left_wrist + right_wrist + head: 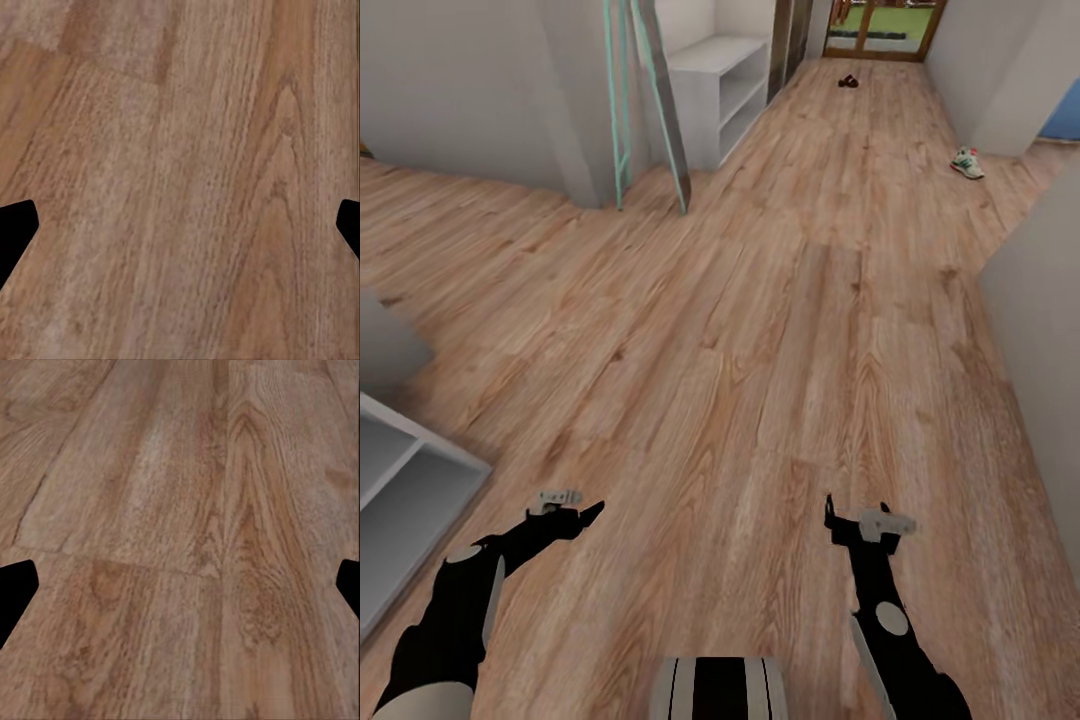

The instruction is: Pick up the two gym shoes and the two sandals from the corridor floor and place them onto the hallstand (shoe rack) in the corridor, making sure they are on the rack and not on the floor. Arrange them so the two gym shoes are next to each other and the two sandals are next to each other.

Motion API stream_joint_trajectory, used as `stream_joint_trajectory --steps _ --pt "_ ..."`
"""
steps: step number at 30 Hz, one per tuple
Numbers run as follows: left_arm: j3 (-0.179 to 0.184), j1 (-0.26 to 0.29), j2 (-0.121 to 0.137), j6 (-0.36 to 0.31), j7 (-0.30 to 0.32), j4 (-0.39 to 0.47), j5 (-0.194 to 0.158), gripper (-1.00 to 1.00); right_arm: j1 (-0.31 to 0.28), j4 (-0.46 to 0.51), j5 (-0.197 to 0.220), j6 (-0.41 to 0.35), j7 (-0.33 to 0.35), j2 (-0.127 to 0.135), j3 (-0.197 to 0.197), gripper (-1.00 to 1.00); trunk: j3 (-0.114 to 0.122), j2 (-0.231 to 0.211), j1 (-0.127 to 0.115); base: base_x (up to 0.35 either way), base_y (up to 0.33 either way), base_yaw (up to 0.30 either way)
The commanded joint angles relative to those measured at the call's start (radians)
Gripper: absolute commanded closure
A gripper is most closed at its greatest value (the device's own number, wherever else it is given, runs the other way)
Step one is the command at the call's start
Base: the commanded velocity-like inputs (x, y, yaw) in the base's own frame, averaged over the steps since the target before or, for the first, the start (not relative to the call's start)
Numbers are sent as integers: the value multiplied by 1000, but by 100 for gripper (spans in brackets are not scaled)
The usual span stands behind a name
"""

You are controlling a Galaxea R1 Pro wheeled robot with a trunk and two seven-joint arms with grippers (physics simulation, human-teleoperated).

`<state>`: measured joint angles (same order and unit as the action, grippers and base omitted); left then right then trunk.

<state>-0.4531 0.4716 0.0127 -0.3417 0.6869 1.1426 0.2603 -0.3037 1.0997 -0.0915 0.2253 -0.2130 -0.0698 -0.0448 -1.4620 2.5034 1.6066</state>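
We see a long stretch of the corridor floor point(760, 330), light brown wood-grain planks, running away from us toward a glazed door point(880, 25) at 12 o'clock. Far off at about 1 o'clock, a pair of gym shoes point(967, 163) lies on the planks near the right wall, cream-white with green stripes; at this range we cannot separate the two. Further still, just short of the door, a small dark shape rests on the floor, which we take for the sandals point(848, 82), too small to make out in detail. At 12 o'clock the pale grey-white hallstand point(718, 95) stands against the left wall, with a teal-framed ladder point(650, 100) leaning just beside it. A second pale shelf unit point(405, 490) sits at 9 o'clock, close to us.

Our left gripper point(582, 515) and right gripper point(838, 522) both hang low over bare planks, holding nothing. In each wrist view the black fingertips point(15, 225) point(15, 585) sit at opposite edges, so both jaws are spread wide.
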Motion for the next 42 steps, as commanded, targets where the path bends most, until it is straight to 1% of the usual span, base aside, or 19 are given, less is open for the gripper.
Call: stream_joint_trajectory --steps 1,2,3,4,6,8,11,13,15,17,18,19,22,25,31,33,36,38,42 --pt "-2 -1 0 -4 7 2 5 -100 21 16 -10 25 -4 -1 -1 -100 -1 0 0 322 -101 -282" --pt "-2 -3 0 -3 6 2 5 -100 40 34 -10 44 -4 -1 -1 -100 -1 0 0 322 -101 -281" --pt "-3 -6 -1 -1 6 3 5 -100 80 75 -10 70 -5 -1 -1 -100 -1 0 0 322 -101 -274" --pt "-3 -8 -1 -1 6 3 5 -100 100 98 -11 79 -5 -1 -1 -100 -2 0 0 322 -101 -268" --pt "-4 -13 0 0 5 6 5 -100 171 197 -10 101 -6 -1 0 -100 -3 0 0 322 -101 -255" --pt "-4 -15 0 1 4 11 5 -100 208 263 -10 107 -6 -1 0 -100 -4 0 0 322 -101 -238" --pt "-4 -20 -1 1 4 37 6 -100 234 317 -10 98 -6 -1 0 -100 -6 0 0 322 -101 -204" --pt "-4 -30 -1 1 3 64 6 -100 242 336 -10 65 -6 -2 1 -100 -7 0 0 323 -101 -148" --pt "-2 -43 -1 1 2 97 7 -100 247 353 -10 -4 -6 -2 2 -100 -8 0 0 322 -100 -122" --pt "0 -54 0 0 1 135 11 -100 250 390 -11 -133 -6 -2 3 -100 -10 0 0 322 -98 -107" --pt "1 -56 0 0 1 141 12 -100 250 397 -11 -166 -6 -2 3 -100 -11 0 0 322 -96 -101" --pt "2 -58 0 0 1 152 13 -100 251 407 -11 -226 -6 -2 4 -100 -11 0 0 322 -95 -98" --pt "4 -60 0 -1 1 182 15 -100 251 418 -11 -307 -6 -2 6 -100 -14 0 0 322 -94 -98" --pt "6 -62 0 -8 -1 223 18 -100 251 423 -11 -350 -6 -3 9 -100 -15 0 0 322 -86 -91" --pt "6 -62 0 -14 -1 246 18 -100 252 425 -11 -393 -6 -4 17 -100 -19 0 0 324 -36 -84" --pt "6 -62 0 -15 -1 249 18 -100 252 425 -11 -443 -6 -4 20 -100 -20 0 0 327 -8 -81" --pt "5 -62 1 -17 0 251 18 -100 252 425 -11 -559 -6 -4 21 -100 -22 0 0 328 -4 -82" --pt "5 -62 0 -18 -1 252 18 -100 252 425 -11 -613 -6 -3 21 -100 -24 0 0 328 -2 -92" --pt "6 -62 -4 -18 0 253 17 -100 252 425 -11 -656 -6 -3 21 -100 -27 0 0 328 -1 -107"
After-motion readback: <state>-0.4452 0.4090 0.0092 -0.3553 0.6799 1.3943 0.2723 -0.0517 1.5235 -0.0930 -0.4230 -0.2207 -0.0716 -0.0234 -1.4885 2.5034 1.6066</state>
